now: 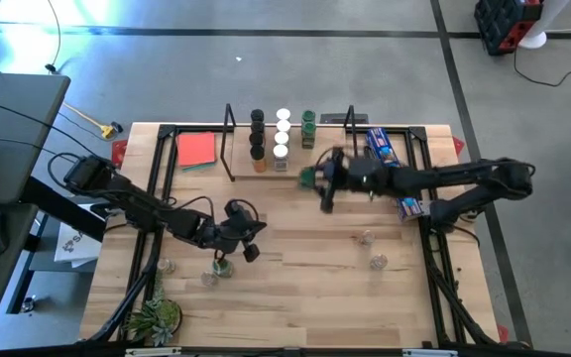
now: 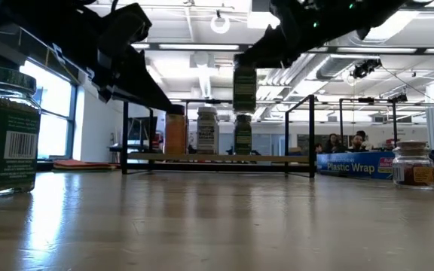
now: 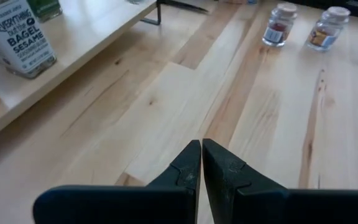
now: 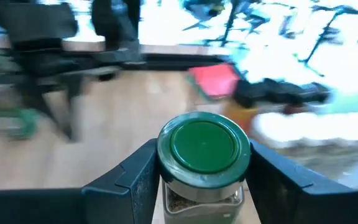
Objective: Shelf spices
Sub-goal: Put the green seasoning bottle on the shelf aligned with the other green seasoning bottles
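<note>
The right gripper [image 4: 202, 171] clamps a green-lidded spice jar [image 4: 204, 163] between its two dark fingers, one on each side of the glass just below the lid. In the low view the jar [image 2: 244, 89] hangs upright, clear of the table, directly above a green-lidded jar already standing [image 2: 242, 135] on the shelf [image 2: 217, 157], so the jar in hand sits just on the table side of the rack and above it. Its long axis is vertical, lid toward the wrist camera. It is a short square-sided glass jar with a dark label and pale flecked seasoning visible under the lid.

From overhead, the right arm reaches across from the table's right edge, and its gripper [image 1: 317, 178] is far closer to the shelf [image 1: 290, 159] than the left gripper [image 1: 244, 243], which waits with its fingers pressed together, holding nothing, over the near middle of the table. Rows of black-, white- and green-lidded jars [image 1: 282, 134] already fill the board; loose jars [image 1: 372, 249] remain on the table's near right. Setting this one down likely calls for an open spot at the front end of the green row.
</note>
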You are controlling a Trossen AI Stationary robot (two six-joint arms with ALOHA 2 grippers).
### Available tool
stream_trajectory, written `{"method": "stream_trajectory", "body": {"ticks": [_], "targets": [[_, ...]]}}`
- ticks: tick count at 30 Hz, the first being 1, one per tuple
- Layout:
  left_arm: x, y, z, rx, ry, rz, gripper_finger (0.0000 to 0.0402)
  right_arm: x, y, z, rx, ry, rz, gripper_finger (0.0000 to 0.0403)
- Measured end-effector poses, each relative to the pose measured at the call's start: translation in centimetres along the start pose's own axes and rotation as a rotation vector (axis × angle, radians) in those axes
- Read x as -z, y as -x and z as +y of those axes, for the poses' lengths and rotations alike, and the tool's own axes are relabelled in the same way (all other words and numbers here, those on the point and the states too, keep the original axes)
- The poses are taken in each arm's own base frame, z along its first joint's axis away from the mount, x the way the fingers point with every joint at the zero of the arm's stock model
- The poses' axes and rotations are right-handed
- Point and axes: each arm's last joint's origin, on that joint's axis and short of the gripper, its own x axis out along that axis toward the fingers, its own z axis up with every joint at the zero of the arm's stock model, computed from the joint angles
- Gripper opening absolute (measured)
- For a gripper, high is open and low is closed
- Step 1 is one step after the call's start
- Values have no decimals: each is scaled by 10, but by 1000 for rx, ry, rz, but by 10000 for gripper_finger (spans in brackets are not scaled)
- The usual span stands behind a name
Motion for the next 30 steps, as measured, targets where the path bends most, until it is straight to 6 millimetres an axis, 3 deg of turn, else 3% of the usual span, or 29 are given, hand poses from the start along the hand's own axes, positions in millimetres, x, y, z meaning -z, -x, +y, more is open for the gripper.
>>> {"method": "stream_trajectory", "body": {"ticks": [6,10,16,26,30], "targets": [[-1,1,0,3,2,-3,14,18,-9,-65,-36,-51,41,193],[-1,1,0,2,2,-2,14,38,-19,-92,-53,-89,75,193],[-1,1,0,4,10,-3,14,60,-38,-105,-55,-89,99,193],[-1,1,0,6,30,-6,14,70,-47,-117,-41,-59,81,194],[-1,1,-1,8,31,-6,14,73,-50,-117,-32,-46,90,241]]}}
